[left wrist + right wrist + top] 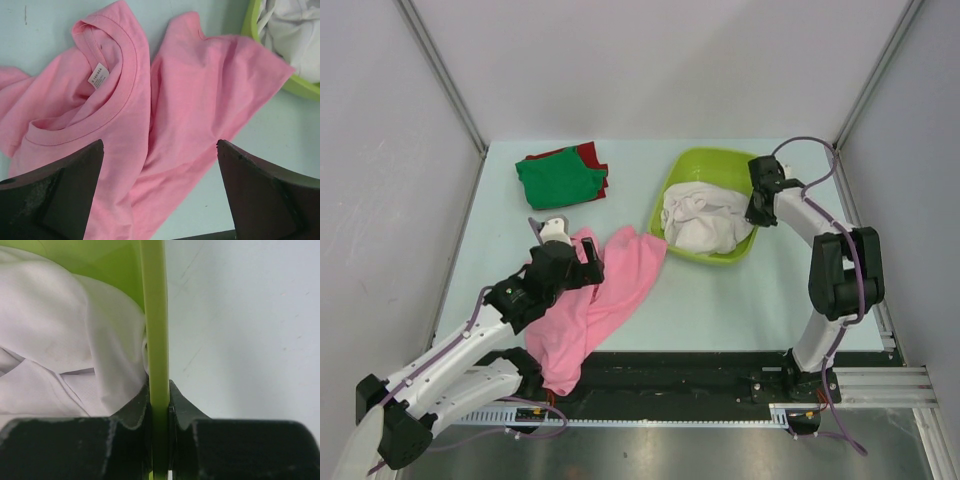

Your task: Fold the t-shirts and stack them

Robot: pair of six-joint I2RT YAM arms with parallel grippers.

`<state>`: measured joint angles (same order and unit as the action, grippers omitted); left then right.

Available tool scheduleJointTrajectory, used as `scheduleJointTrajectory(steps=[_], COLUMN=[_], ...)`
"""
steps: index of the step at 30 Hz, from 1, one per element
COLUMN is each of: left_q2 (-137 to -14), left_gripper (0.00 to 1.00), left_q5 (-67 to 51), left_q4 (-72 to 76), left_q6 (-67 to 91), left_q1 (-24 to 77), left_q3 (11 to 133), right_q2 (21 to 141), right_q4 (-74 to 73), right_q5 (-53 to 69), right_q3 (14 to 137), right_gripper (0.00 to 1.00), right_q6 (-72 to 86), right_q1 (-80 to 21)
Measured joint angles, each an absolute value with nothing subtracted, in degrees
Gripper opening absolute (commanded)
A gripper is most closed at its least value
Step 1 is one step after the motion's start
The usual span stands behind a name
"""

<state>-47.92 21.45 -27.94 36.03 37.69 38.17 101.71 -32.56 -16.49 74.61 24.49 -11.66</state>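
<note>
A large pink t-shirt [605,290] lies crumpled on the table; its collar and small neck label [98,76] face up. My left gripper [565,255] hovers open over it [160,150], nothing between its fingers. A green t-shirt [558,180] lies folded on a red t-shirt [592,155] at the back left. White t-shirts [702,220] fill the lime-green tub [705,165]. My right gripper [757,212] is shut on the tub's right rim [156,340], with white cloth [60,330] just inside that wall.
The pink shirt's sleeve [270,70] overlaps the tub's near left rim. Grey walls and metal frame posts close in the pale table [750,300] on three sides. A black rail [700,375] runs along the near edge by the arm bases.
</note>
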Motion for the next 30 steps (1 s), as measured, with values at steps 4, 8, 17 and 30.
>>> scheduleJointTrajectory(steps=[4,8,17,30], left_q2=[-47.8,-47.4,-46.0,-45.8], left_gripper=[1.0,1.0,1.0,1.0], left_q5=[20.5,19.5,17.3,14.5], left_q4=[-27.2,-27.0,-25.7,-24.1], left_q6=[36.0,36.1,36.0,36.0], left_q1=[37.7,37.7,37.7,37.7], left_q3=[37.4,36.1,35.3,34.4], right_q2=[104.5,110.0,121.1,127.0], right_q4=[-34.1,-36.7,-38.1,-39.5], right_q5=[-16.8,-17.3,-14.8,-14.2], right_q3=[78.6,85.7,97.1,105.4], right_gripper=[0.0,0.0,0.0,0.76], right_q6=[23.9,22.6,20.7,17.7], right_q1=[-7.8,-4.1,2.6,14.0])
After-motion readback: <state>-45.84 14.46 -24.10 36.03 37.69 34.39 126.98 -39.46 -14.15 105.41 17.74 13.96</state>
